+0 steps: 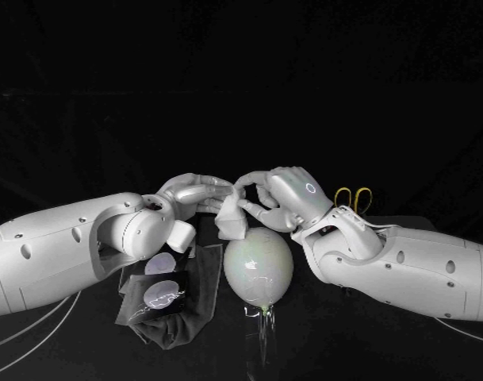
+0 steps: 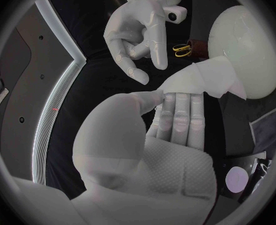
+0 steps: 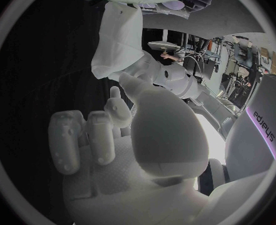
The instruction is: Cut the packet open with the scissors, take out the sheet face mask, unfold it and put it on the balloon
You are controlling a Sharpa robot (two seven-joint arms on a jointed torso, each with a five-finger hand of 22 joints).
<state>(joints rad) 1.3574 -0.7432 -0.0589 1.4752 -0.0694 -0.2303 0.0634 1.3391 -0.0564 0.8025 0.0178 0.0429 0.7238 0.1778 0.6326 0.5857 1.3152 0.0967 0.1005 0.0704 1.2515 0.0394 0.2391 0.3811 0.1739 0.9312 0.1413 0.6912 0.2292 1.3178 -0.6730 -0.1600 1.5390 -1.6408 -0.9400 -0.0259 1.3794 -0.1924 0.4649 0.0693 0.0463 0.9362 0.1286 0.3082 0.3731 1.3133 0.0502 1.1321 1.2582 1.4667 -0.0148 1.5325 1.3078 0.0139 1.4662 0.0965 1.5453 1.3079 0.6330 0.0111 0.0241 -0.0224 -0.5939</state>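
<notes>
White folded sheet face mask point(image 1: 232, 216) is being held up just beyond the far end of the pale, egg-shaped rubber balloon point(image 1: 258, 266). Its lower edge is being hung close to that end, and whether the two are touching cannot be told.

Nearest the robot, to the left of the balloon, the black glossy foil packet point(image 1: 161, 300) with round pale labels is being left crumpled on the black table point(image 1: 367, 341). The balloon is being rested on its side just right of the packet, with its knotted neck being pointed towards the robot.

Just beyond the balloon and to its left, the mask is being gripped by the silver left hand point(image 1: 196, 193). In the left wrist view the sheet is being pinched between the thumb and the straightened fingers point(image 2: 183, 117).

Just beyond the balloon and to its right, the silver right hand point(image 1: 289, 193) is being held beside the mask with its fingers curled. In the right wrist view its thumb is being shown at the mask's lower edge, but whether the sheet is being pinched there cannot be told.

Farthest off, beyond the balloon and to its right, the yellow-handled scissors point(image 1: 358, 198) are being partly hidden behind the right hand.
</notes>
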